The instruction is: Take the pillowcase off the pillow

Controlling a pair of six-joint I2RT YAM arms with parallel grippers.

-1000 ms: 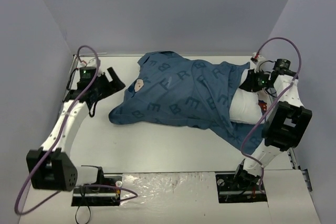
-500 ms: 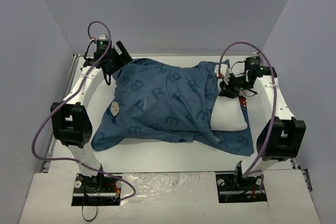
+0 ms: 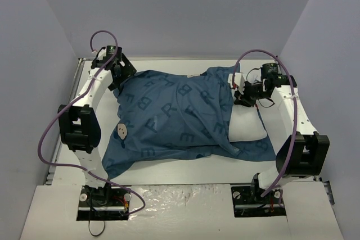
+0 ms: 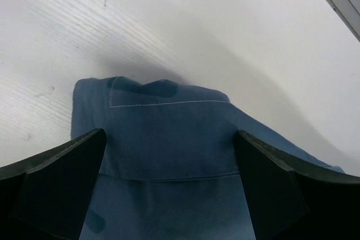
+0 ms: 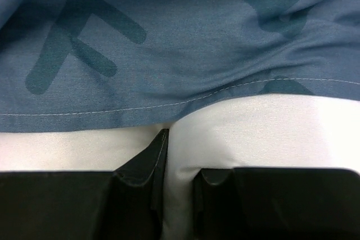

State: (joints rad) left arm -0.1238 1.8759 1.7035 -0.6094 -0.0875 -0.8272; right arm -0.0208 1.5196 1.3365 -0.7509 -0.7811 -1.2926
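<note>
White table (image 3: 185, 170), plain lilac walls (image 3: 169, 9), nothing else on the surface but the bedding.

Right gripper (image 5: 180, 161): jaws clenched on a fold of white pillow (image 5: 253, 133) fabric, just below the stitched hem of the pillowcase (image 5: 169, 43). From overhead the right gripper (image 3: 241, 96) sits at the far right end, where the pillow (image 3: 247, 125) pokes bare out of the cover's mouth. Likely purpose is an anchor, holding the stuffing in place so the cover can be drawn off the other way.

Left gripper (image 4: 170, 136): jaws spread wide and holding nothing. A hemmed corner of the pillowcase (image 4: 169, 139) lies flat on the table (image 4: 197, 21) between them. Overhead it hovers at the far left corner (image 3: 122, 74), the closed end of the cover. My guess is that it is lined up to grab that corner and pull left.

Pillowcase (image 3: 174, 116) is spread across mid-table and covers most of the pillow, with only the right end exposed. Task is barely underway.

Writing: large darker-blue capitals are scattered over the cloth, and B, R, E and F are legible overhead. One angular letter fills the right wrist view, maybe an F or a K. No words, no brand tag seen. A cream round print (image 3: 122, 132) near the left edge is too small to make out.
</note>
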